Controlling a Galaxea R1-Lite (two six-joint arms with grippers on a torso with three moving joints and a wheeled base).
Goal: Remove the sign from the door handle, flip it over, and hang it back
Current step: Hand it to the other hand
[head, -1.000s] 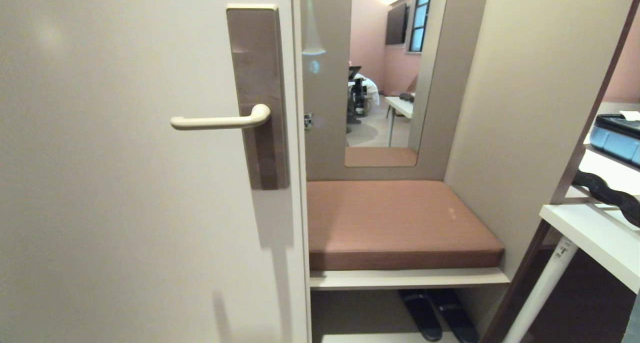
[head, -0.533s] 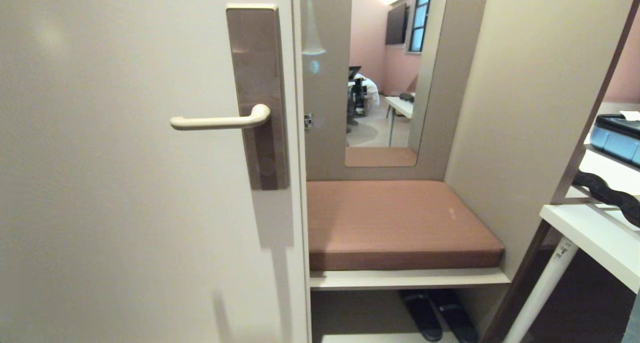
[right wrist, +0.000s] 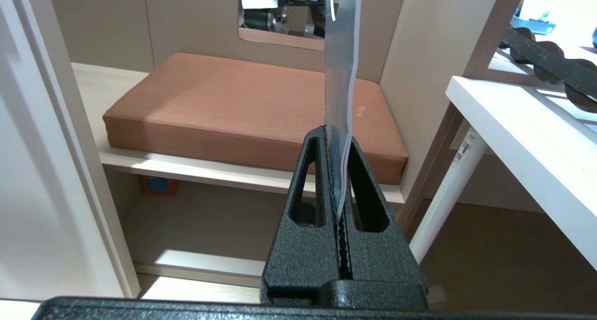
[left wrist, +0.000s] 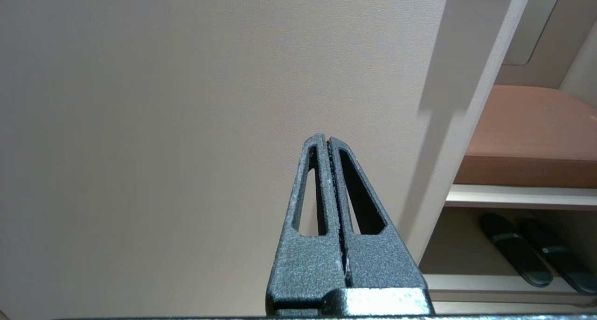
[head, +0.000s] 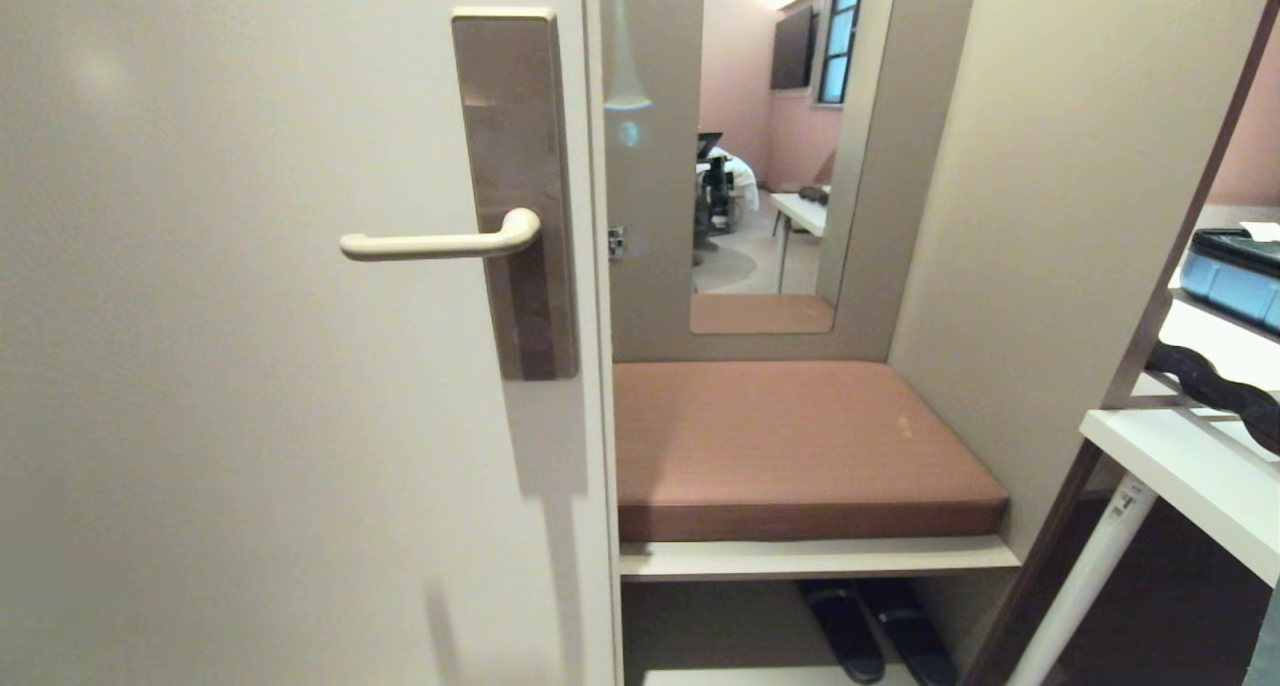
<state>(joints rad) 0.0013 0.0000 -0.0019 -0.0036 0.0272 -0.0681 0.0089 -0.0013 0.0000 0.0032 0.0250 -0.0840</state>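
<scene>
In the head view the cream door handle [head: 440, 243] juts level from its tall brown plate [head: 515, 191] on the pale door [head: 250, 416] with nothing hanging on it, and a brown seat cushion [head: 800, 446] lies in the alcove beside the door below a mirror [head: 770, 146]. In the left wrist view the left gripper [left wrist: 329, 140] is pressed fully closed on nothing, pointing at the bare door. In the right wrist view the right gripper [right wrist: 336, 133] is clamped on the sign [right wrist: 343, 77], seen edge-on as a thin pale blue strip rising from between its fingers, in front of the cushion and beside a white table [right wrist: 522, 138].
</scene>
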